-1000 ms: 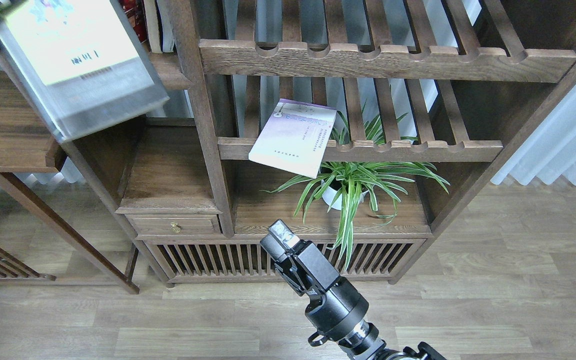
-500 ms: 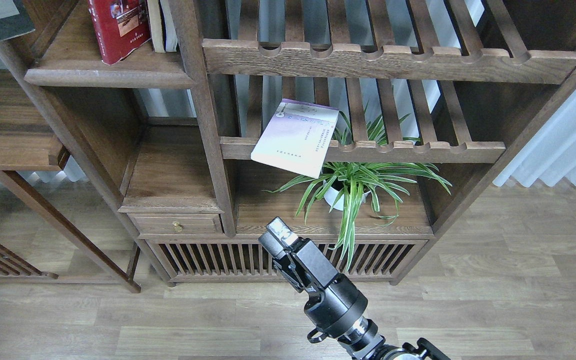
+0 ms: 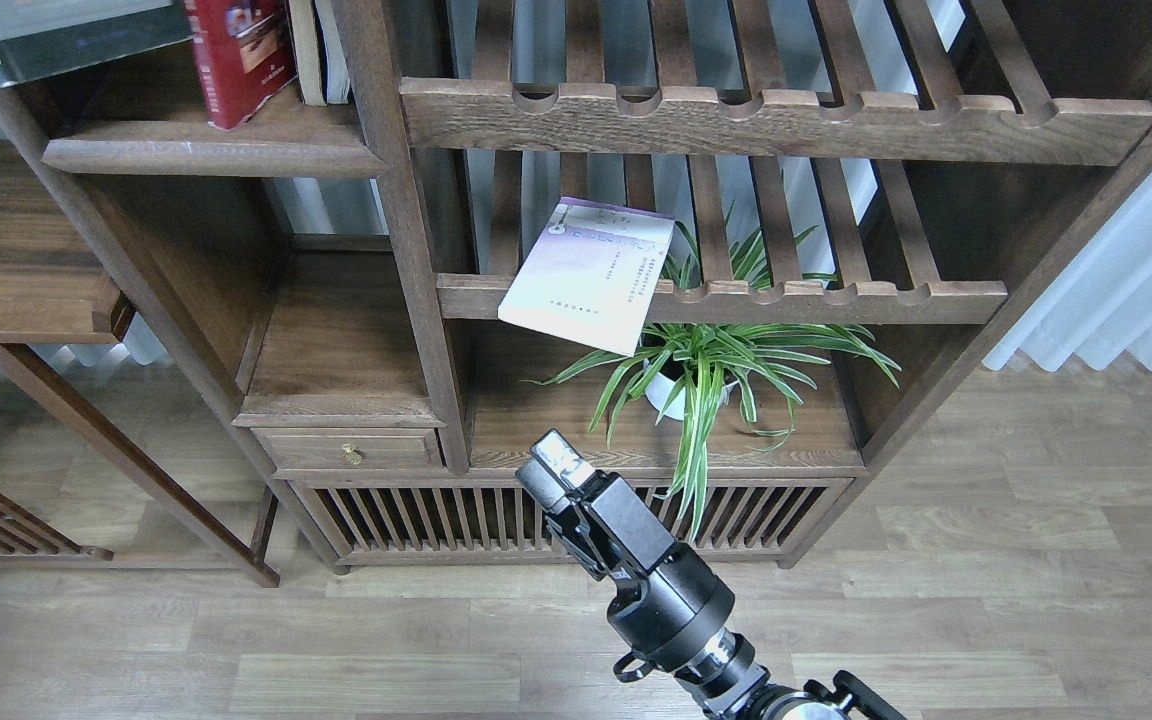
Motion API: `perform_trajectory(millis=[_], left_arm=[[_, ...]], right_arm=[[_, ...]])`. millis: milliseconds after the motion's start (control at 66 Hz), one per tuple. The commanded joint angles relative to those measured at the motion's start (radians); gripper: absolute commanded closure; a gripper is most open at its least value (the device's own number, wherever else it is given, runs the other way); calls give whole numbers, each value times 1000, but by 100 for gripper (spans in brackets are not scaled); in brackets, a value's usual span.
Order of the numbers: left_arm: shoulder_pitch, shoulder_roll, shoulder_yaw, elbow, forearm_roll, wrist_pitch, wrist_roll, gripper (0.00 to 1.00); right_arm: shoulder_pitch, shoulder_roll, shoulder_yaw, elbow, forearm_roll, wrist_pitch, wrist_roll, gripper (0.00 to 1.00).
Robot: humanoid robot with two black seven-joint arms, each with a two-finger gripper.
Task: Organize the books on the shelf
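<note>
The thick yellow-green-and-grey book (image 3: 66, 35) shows only partly at the top left edge, tilted over the left end of the solid dark-brown shelf (image 3: 206, 155). What holds it is out of view. The red paperback (image 3: 241, 60) stands on that shelf just right of it. The thin pale lavender paperback (image 3: 588, 275) lies tilted on the lower slatted rack and overhangs its front rail. My right gripper (image 3: 551, 465) hangs empty in front of the cabinet, well below the lavender book. Its fingers cannot be told apart. My left gripper is out of view.
Two pale book spines (image 3: 321, 50) stand right of the red paperback against a shelf post (image 3: 391, 190). A potted spider plant (image 3: 701, 375) sits under the lower slatted rack (image 3: 736, 300). An upper slatted rack (image 3: 776, 120), a small drawer (image 3: 351, 450) and a side table (image 3: 16, 260) are nearby.
The thick book swung up out of the foreground, uncovering the shelf and the red paperback, and now sits over the shelf's left end. My right arm has barely moved.
</note>
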Motion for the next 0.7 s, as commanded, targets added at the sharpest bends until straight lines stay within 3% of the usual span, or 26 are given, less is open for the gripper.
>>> perform_trajectory(millis=[0,318,409,682], left_arm=[[-63,-43,4,56,93,0,0,96],[-74,-224,0,146,173,0,-23,96],[-79,-229,1,158,176,0,-46,96],[-96,-220,4,161,217,0,-52,96]], right_arm=[[7,0,0,0,-1,0,0,0],[25,0,9,0,4,0,8,0],[64,0,21,-3,16,0,15,0],[193,0,121,-15,119,0,54,0]])
